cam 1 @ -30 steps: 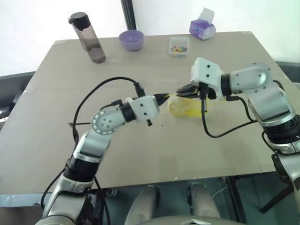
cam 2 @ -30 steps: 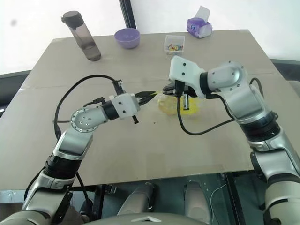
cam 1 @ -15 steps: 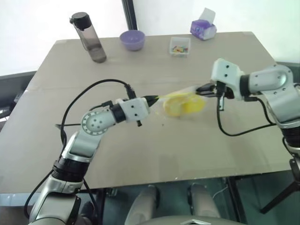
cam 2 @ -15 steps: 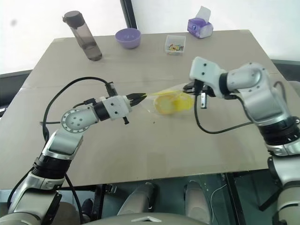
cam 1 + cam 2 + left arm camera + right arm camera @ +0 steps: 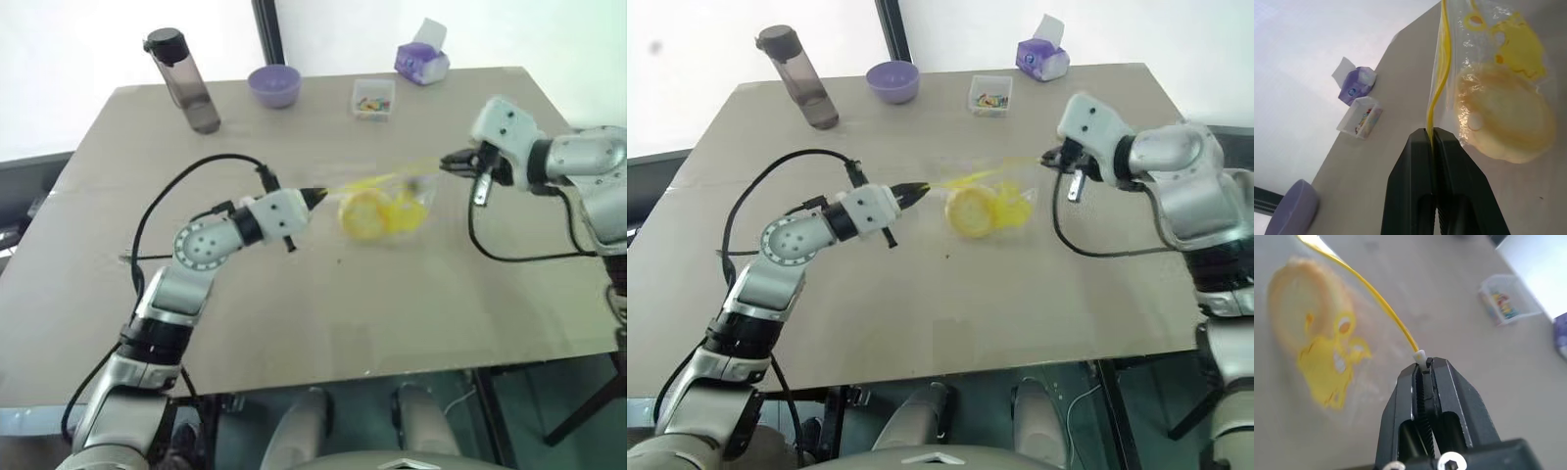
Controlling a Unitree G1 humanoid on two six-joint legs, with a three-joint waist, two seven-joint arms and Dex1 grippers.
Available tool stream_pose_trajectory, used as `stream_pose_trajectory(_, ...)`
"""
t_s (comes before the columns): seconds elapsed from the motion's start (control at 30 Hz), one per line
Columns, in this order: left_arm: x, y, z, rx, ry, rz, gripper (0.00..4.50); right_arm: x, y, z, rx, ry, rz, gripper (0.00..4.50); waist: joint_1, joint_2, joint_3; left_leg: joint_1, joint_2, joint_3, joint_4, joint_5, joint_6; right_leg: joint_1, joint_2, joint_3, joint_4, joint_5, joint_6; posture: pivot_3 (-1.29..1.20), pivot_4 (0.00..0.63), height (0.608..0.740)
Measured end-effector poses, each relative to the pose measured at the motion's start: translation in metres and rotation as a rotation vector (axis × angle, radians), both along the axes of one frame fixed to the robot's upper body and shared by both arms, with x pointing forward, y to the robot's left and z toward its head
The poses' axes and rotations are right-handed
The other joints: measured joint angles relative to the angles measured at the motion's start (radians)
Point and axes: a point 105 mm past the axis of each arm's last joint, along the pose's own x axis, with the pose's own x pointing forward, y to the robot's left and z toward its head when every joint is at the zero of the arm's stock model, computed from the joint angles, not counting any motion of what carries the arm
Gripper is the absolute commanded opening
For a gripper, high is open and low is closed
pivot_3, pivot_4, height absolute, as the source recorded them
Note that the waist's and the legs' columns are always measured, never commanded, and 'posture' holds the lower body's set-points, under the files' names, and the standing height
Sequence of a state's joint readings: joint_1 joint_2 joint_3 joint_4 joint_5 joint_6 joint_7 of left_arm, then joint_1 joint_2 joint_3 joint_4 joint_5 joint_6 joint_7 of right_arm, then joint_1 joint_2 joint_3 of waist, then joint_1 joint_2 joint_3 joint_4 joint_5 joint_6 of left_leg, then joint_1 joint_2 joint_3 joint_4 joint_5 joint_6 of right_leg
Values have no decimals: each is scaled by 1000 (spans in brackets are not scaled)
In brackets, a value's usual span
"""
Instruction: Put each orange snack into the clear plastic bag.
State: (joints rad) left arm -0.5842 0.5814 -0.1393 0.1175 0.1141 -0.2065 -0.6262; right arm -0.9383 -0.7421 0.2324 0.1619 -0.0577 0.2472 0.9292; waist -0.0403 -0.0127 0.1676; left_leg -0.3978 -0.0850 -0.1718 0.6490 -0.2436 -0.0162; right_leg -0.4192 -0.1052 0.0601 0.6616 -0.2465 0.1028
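The clear plastic bag (image 5: 397,201) hangs stretched between my two grippers above the middle of the table, its yellow seal strip (image 5: 1442,63) pulled taut along the top. Inside it sits the orange snack (image 5: 357,213), a round yellow-orange bun, beside a yellow cartoon print on the bag. My left gripper (image 5: 315,196) is shut on the strip's left end (image 5: 1431,131). My right gripper (image 5: 447,162) is shut on the strip's right end, at the small white slider (image 5: 1420,355). In the right wrist view the bun (image 5: 1295,298) shows through the plastic.
Along the table's far edge stand a dark drinking bottle (image 5: 184,80), a purple bowl (image 5: 274,85), a small clear box of colourful bits (image 5: 373,98) and a purple tissue box (image 5: 422,60). Black cables loop from both wrists. The table's near edge (image 5: 323,377) lies toward me.
Both grippers have drawn apart, the right one well to the right and farther away. The bag has been stretched out from a slack bunch and now hangs taut with the bun inside.
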Motion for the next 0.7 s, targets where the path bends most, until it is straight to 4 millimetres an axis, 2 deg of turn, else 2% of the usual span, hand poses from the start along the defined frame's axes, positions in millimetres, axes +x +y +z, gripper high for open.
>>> stream_pose_trajectory(0.1, 25, -1, 31, -46, -148, 97, 0, 19, 2, 17, 67, -115, -56, 87, 5, 0, 0, -2, -1, -1, 0, 0, 0, 0, -1, -1, -2, 0, 0, 0, 150, 740)
stream_pose_trajectory(0.2, 33, -2, 58, -90, -270, 144, 0, 24, 1, 25, 97, -163, -71, 87, 4, 0, 0, -5, -2, -1, -1, 0, 0, -3, -2, -1, -4, 0, 0, 0, 150, 740)
stream_pose_trajectory(0.23, 32, -2, 64, -100, -295, 144, 0, 24, 1, 24, 98, -158, -66, 87, 1, 0, 0, -6, -2, 0, -1, 0, 0, -5, -2, 0, -4, 0, 0, 0, 150, 740)
stream_pose_trajectory(0.3, 30, -3, 61, -103, -289, 135, 0, 19, -2, 20, 88, -128, -51, 87, -3, 0, 0, -13, -2, -1, 0, 0, 0, -13, -2, 0, -1, 0, 0, 0, 150, 740)
stream_pose_trajectory(0.4, 19, -4, 23, -90, -152, 94, 0, 5, -9, -7, 44, -13, -14, 87, -10, 0, -1, -17, -1, 0, 2, 0, 0, -18, -2, 1, 1, 0, 0, 0, 150, 740)
stream_pose_trajectory(0.47, -5, -8, -25, -74, 56, 14, 0, -8, -15, -38, 21, 103, -2, 87, -18, 0, -1, -18, -1, 1, 2, 0, 0, -19, -2, 2, 2, 0, 0, 0, 150, 740)
stream_pose_trajectory(0.53, -25, -14, -53, -52, 181, -48, 0, -14, -19, -55, 13, 160, -10, 87, -20, 0, 0, -18, -1, 1, 2, 0, 0, -19, -1, 3, 3, 0, 0, 0, 150, 740)
stream_pose_trajectory(0.6, -56, -18, -79, -44, 312, -105, 0, -28, -20, -79, 5, 228, -7, 87, -21, 0, -1, -16, 0, 1, 2, 0, 0, -19, -1, 5, 4, 0, 0, 0, 150, 740)
stream_pose_trajectory(0.67, -67, -18, -88, -64, 384, -104, 0, -38, -22, -97, 5, 289, -10, 87, -16, 0, -1, -16, 0, 2, 3, 0, 1, -19, 0, 4, 6, 0, 0, 0, 150, 740)
stream_pose_trajectory(0.7, -72, -18, -91, -71, 406, -102, 643, -43, -23, -104, 2, 313, -9, 687, -12, 1, -1, -15, 0, 2, 4, 0, 1, -18, 0, 4, 7, 0, 0, 0, 150, 740)
